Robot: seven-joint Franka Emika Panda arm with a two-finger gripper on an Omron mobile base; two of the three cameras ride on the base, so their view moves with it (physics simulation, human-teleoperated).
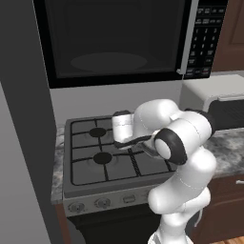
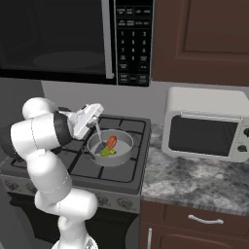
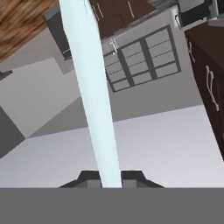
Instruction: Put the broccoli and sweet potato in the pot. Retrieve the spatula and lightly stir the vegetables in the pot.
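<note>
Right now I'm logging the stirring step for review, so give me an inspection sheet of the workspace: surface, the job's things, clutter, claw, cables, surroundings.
Surface: black gas stove, grey speckled counter to its right.
Job's things: pot on a right-hand burner; sweet potato and broccoli lying inside it; pale spatula reaching down into the pot beside the vegetables.
Clutter: nothing seen.
Claw: claw shut on the spatula, held above the pot's left rim.
Cables: nothing seen.
Surroundings: microwave above the stove, toaster oven on the counter, brown cabinets.
</note>
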